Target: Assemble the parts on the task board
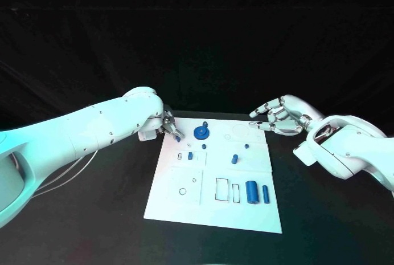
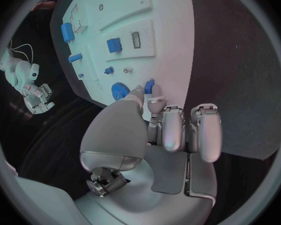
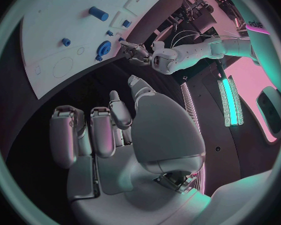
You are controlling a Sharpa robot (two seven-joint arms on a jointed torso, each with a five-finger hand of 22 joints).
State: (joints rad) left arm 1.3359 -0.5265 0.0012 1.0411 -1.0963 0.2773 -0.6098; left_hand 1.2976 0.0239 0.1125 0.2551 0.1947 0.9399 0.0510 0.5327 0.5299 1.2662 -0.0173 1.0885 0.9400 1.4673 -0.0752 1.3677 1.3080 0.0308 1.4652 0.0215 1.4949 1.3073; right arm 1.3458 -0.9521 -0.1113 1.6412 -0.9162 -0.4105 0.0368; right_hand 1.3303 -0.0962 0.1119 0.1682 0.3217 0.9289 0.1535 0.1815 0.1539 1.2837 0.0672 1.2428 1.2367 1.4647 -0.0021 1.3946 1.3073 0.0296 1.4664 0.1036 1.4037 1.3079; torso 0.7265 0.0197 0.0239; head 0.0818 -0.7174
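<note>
Board [image 1: 215, 211], white and flat, lies in the middle of the black table [image 1: 98, 219] with shallow outlined recesses cut into it. Nearest the robot, two blue cylinders [image 1: 252, 192] stand side by side at the board's near right, just beside an empty rectangular slot [image 1: 222, 188]. Farther in, a short blue peg [image 1: 235, 159] sits mid-board and another small peg [image 1: 189, 155] to its left. At the far edge rests a round toothed blue gear [image 1: 201, 131]. Just beside the gear the left hand [image 1: 167, 127] is closing thumb and fingertip around a small blue part [image 2: 149, 86] over the board's far left corner, other fingers curled. The right hand [image 1: 279, 115] hovers off the board's far right corner, fingers loosely bent and apart, holding nothing.
</note>
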